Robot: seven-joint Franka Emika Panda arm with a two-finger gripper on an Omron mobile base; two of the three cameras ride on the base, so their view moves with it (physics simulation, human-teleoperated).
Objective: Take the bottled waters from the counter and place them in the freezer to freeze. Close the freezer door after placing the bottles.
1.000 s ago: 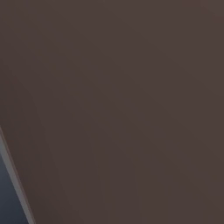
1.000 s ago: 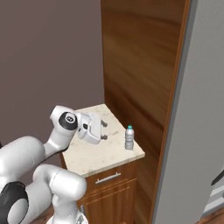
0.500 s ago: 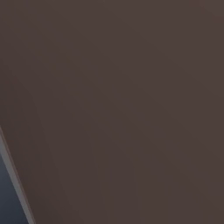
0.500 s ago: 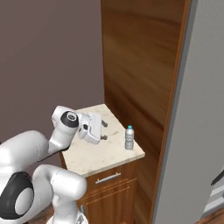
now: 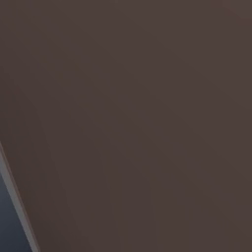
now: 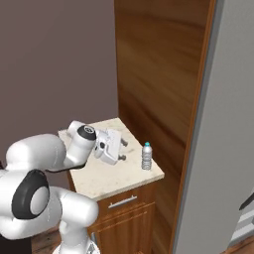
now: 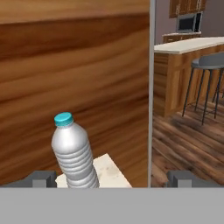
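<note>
Pincer lined up on 1 water bottle

In the right base view, left to right: the pincer [image 6: 122, 150], jaws spread wide and holding nothing, hovers over the middle of the desk [image 6: 99, 182]; just right of it, apart and untouched, the bottle [image 6: 146, 156] stands upright near the desk's right edge, against the wooden panel [image 6: 158, 89]. In the hand view the bottle [image 7: 73, 153] rises left of centre, its long axis vertical, so I judge the reach goes forward with a slight leftward shift.

Bare counter [image 6: 106, 178] lies open between the gripper [image 6: 122, 150] and the bottle [image 6: 146, 156], while the wooden panel [image 6: 158, 84] walls off the far right side.
</note>
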